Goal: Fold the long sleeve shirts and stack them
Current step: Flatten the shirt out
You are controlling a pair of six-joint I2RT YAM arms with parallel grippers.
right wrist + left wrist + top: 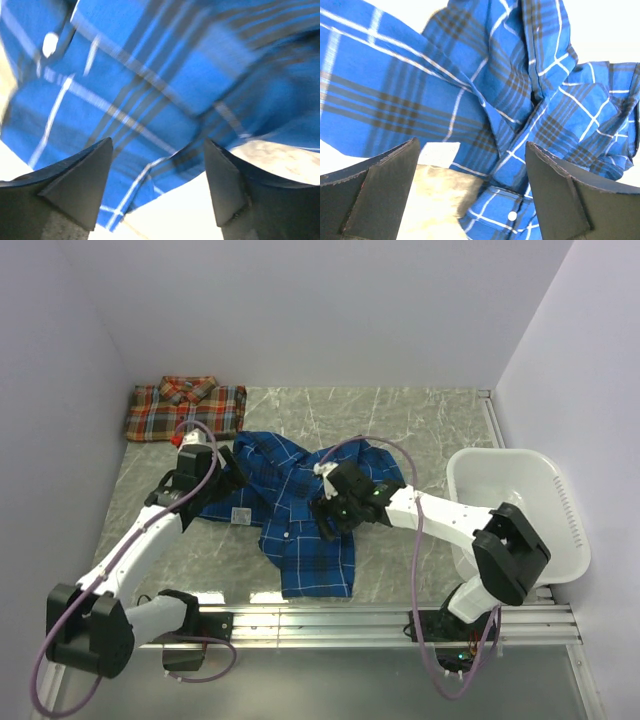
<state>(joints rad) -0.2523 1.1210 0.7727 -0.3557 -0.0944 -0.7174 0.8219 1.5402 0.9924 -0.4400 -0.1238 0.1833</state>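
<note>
A grey marbled table (pixel 420 420) is sitting between white walls. From above, the blue shirt (pixel 300 535) is lying crumpled mid-table, the red-orange shirt (pixel 185 408) is resting folded at the far left corner, and a white basket (pixel 560 510) is standing at the right. The left gripper (pixel 226 469) and right gripper (pixel 326 518) are hovering at the blue shirt's edges.

In the left wrist view, the left gripper (pixel 472 185) is gaping wide, gripping nothing, with blue plaid (pixel 470 90) beyond.

In the right wrist view, the right gripper (pixel 157 185) is standing spread, blurred blue cloth (pixel 165 85) just ahead.
</note>
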